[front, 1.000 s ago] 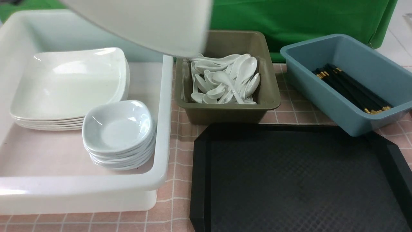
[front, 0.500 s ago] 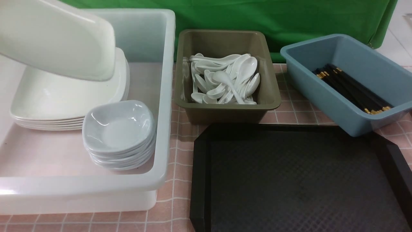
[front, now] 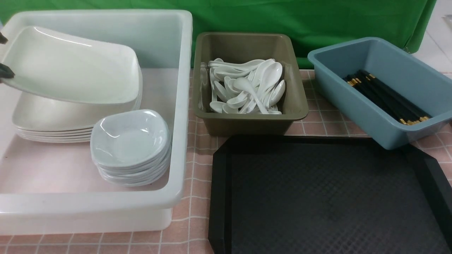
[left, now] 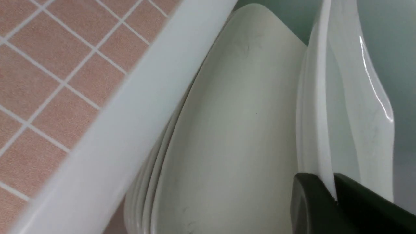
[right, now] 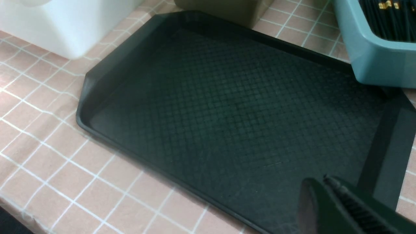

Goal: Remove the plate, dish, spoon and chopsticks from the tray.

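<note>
Right gripper [right: 328, 185]: dark fingers pressed together, nothing between them, hanging over the near corner of the tray [right: 227, 107]. Tray bare, diamond texture showing, lying on a pink tablecloth [front: 192, 225] with a white grid. Left gripper [left: 333, 191]: jaws pinching the rim of the plate [left: 341, 107], one dark finger on either face; in the front view only the fingertips [front: 5, 72] show, at the frame's left edge. Plate [front: 74, 67] held tilted, gripped edge raised, far-right corner low on or just above the stack of like plates [front: 53, 123] inside the white tub [front: 106, 208]; contact cannot be told for sure. Nearer in the same tub, a stack of small rounded-square dishes [front: 130, 141], just beside the plate stack. Beyond the tray, an olive-brown bin [front: 247, 121] holds a heap of white soup spoons [front: 247, 88]; blue marks on any handle cannot be made out. To the right, a blue-grey bin [front: 356, 106] holds black chopsticks [front: 385, 95] with gold ends, its near corner overlapping the tray's far right corner. Behind everything hangs a green backdrop [front: 300, 17]; a strip of pale floor [front: 438, 46] shows at far right. No labels or writing readable anywhere.
</note>
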Robot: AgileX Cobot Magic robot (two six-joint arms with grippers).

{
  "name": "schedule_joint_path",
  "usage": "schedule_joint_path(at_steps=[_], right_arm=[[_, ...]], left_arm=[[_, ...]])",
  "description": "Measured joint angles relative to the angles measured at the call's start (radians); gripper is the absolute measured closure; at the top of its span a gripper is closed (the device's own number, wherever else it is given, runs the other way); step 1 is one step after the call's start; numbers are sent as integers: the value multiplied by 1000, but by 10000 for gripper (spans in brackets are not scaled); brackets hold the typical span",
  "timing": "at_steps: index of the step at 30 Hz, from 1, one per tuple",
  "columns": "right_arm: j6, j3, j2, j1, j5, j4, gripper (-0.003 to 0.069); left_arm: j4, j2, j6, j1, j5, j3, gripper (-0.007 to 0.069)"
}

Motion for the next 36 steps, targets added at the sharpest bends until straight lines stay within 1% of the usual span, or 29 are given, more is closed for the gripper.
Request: schedule_joint_path(at_steps=[5, 6, 8, 10, 11, 12, 13, 15, 16, 17, 19, 20, 23, 24, 25, 26, 28, 29, 30, 31, 33, 36], right_arm=[[0, 0, 0, 0, 0, 0, 586], [0, 0, 0, 0, 0, 0, 586], [-4, 0, 0, 0, 0, -2, 586], [-12, -8, 0, 0, 0, -15, 586], [-17, -21, 0, 0, 0, -22, 586], [-19, -24, 0, 0, 0, -22, 586], [-24, -52, 0, 0, 0, -31, 586], [-26, -99, -1, 0, 0, -34, 586], [-26, -104, -1, 0, 0, -34, 586], [-27, -141, -1, 0, 0, -35, 595], [-30, -179, -1, 0, 0, -35, 619], [-37, -220, -1, 0, 0, -35, 629], [-43, -261, -1, 0, 0, -35, 629], [-47, -267, -1, 0, 0, -34, 629], [-47, -265, -1, 0, 0, -34, 629], [-49, -249, -1, 0, -2, -31, 629], [-59, -200, -1, 0, -28, -27, 629], [-73, -141, -2, 0, -104, -21, 629], [-82, -91, -2, 0, -188, -15, 629], [-85, -58, -2, 0, -246, -10, 629], [-89, 63, 0, 0, -475, -2, 629], [-84, 184, 7, 0, -702, 4, 629]], left_arm=[[0, 6, 62, 0, -15, 0, 591], [7, 6, 85, 0, -20, 0, 561], [18, 6, 93, 0, -27, 0, 533], [51, 6, 98, 0, -37, 0, 470], [73, 3, 98, 0, -39, -1, 425], [76, 3, 98, 0, -39, -1, 425], [112, -10, 98, 0, -37, -1, 365], [144, -28, 98, 0, -29, -1, 309], [146, -30, 98, 0, -26, -1, 298], [159, -51, 98, 0, -15, -1, 267], [164, -69, 98, 0, -3, -1, 250], [165, -101, 98, 0, 29, -1, 248], [165, -139, 98, 0, 98, -1, 283], [163, -176, 98, 0, 173, -2, 361], [163, -176, 98, 0, 182, -2, 361], [161, -198, 98, 0, 241, -2, 444], [159, -224, 118, 0, 310, -2, 540], [159, -235, 135, 0, 350, -2, 583], [159, -242, 147, 0, 366, -2, 604], [159, -249, 155, 0, 380, -2, 615], [159, -261, 169, 0, 398, -2, 627], [157, -267, 172, 0, 407, -2, 629]])
